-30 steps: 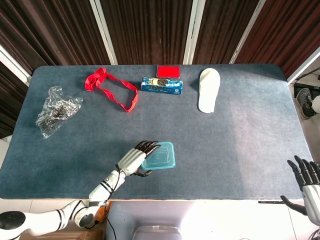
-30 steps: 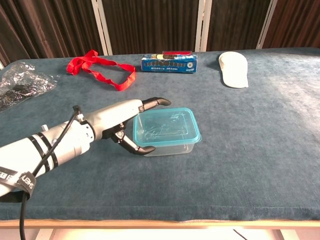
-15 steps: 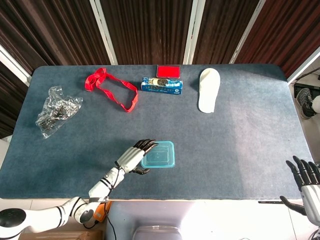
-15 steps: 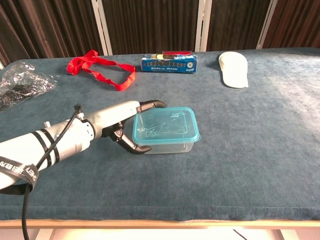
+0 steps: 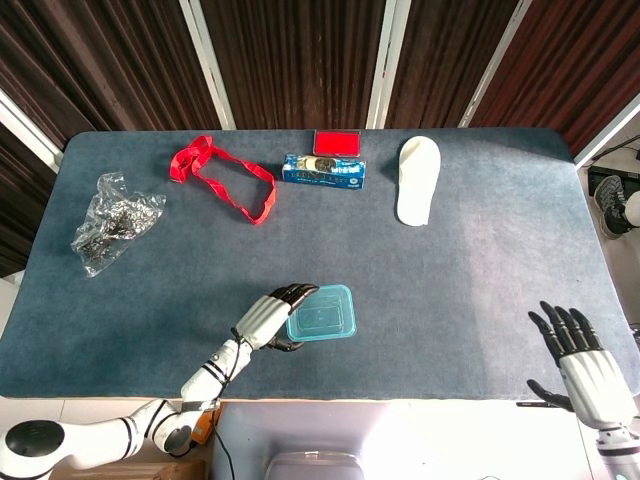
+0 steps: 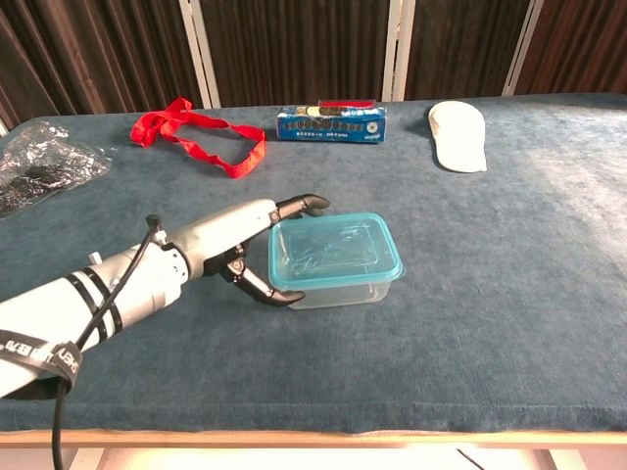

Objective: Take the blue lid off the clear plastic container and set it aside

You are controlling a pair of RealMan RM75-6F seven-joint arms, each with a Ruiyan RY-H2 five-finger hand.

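The clear plastic container (image 6: 343, 289) with its blue lid (image 6: 333, 252) sits near the table's front edge, midway along it; in the head view the lid (image 5: 321, 313) hides the box. My left hand (image 6: 250, 250) grips the container's left end, fingers curled over the far corner and thumb against the near side, also seen from above as the left hand (image 5: 268, 317). My right hand (image 5: 583, 362) hovers off the table's front right corner with fingers spread, holding nothing; the chest view does not show it.
Along the back lie a red ribbon (image 5: 224, 176), a blue box (image 5: 323, 170) with a red case (image 5: 337, 142) behind it, and a white insole (image 5: 418, 179). A crumpled plastic bag (image 5: 114, 220) sits at the left.
The container and left hand shifted slightly left, then back right. The right hand has moved further into view at the front right corner.
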